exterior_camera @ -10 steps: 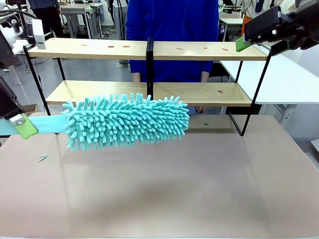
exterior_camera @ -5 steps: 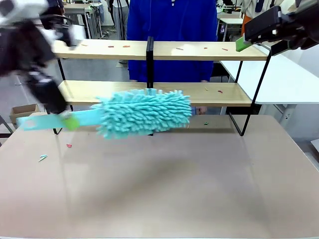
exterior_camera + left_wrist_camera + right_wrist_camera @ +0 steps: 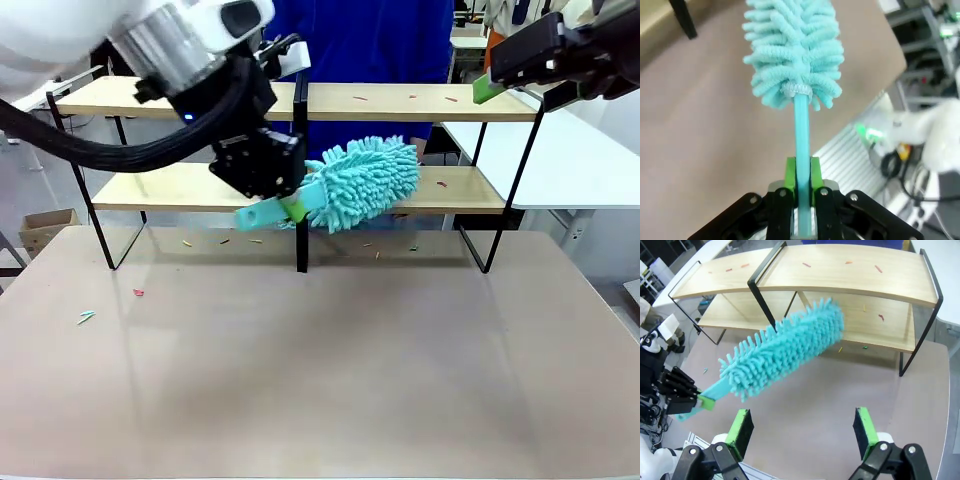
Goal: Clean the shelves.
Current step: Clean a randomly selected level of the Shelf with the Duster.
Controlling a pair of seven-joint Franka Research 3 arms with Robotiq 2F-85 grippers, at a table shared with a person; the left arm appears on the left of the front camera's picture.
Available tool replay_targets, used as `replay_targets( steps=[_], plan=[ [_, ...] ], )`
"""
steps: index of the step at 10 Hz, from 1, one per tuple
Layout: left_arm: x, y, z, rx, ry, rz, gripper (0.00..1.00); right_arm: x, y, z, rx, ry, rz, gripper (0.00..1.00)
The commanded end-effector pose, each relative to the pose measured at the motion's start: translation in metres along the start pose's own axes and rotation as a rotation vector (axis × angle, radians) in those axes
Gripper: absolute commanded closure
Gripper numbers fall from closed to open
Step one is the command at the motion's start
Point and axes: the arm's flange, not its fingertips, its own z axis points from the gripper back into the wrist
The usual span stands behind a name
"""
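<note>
Two arms here, doing very different things. The left one reaches in from the left and crosses right in front of the shelves (image 3: 400,102), wrist turned so the left gripper (image 3: 802,170) points off to the right. Its jaws are pinched tight on the flat turquoise handle (image 3: 801,125) of a fluffy turquoise duster (image 3: 365,180), green pads pressed to either side. The right gripper (image 3: 801,426) hangs high at the right end of the rack, level with the top board, jaws spread wide with nothing between them.

Table (image 3: 320,380) is a big grey-brown top, mostly bare, with a few tiny scraps (image 3: 138,292) near the left side and under the rack. A person (image 3: 360,40) in a blue top stands behind the shelves, and there are more desks and gear further back in the room.

The shelves sit at the far edge of the table: two long pale wood boards in a thin black frame, with a black post (image 3: 300,180) up the middle. Little red and orange bits are scattered along both boards. The duster head sits tilted just right of the post, in the gap between the boards and low over the bottom one. Can't tell if it's actually touching the wood.
</note>
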Motion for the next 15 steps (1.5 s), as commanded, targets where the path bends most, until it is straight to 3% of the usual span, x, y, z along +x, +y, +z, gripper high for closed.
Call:
replay_targets(
  steps=[1,2,3,4,5,6,8,11,12,15],
  plan=[
    [0.006,-0.012,-0.01,0.057,-0.082,0.092,0.87,0.0,-0.001,0.0,0.0,0.0,-0.002,0.0],
    [0.006,-0.01,-0.012,0.045,0.243,-0.061,0.87,0.0,-0.001,0.0,0.0,0.0,-0.002,0.0],
    [0.005,-0.007,-0.005,0.016,-0.045,0.043,0.87,0.0,-0.001,0.0,0.0,0.0,-0.002,0.0],
    [0.005,-0.007,-0.005,0.016,-0.045,0.043,0.87,0.0,-0.001,0.0,0.0,0.0,-0.002,0.0],
    [0.003,-0.011,-0.019,0.029,0.044,0.02,0.87,0.0,-0.001,0.0,0.0,0.0,-0.002,0.0],
    [0.004,-0.012,-0.03,0.111,-0.058,0.11,0.87,0.0,-0.001,0.0,0.0,0.0,-0.002,0.0],
    [0.01,-0.017,-0.054,0.172,-0.105,0.12,0.87,0.0,-0.001,0.0,0.0,0.0,-0.002,0.0],
    [0.023,-0.022,-0.069,0.269,-0.249,0.212,0.87,0.0,-0.001,0.0,0.0,0.0,-0.002,0.0],
    [0.027,-0.023,-0.075,0.303,-0.277,0.247,0.87,0.0,-0.001,0.0,0.0,0.0,-0.002,0.0],
    [0.051,-0.02,-0.095,0.324,-0.24,0.293,0.87,0.0,-0.001,0.0,0.0,0.0,-0.002,0.0]
  ],
)
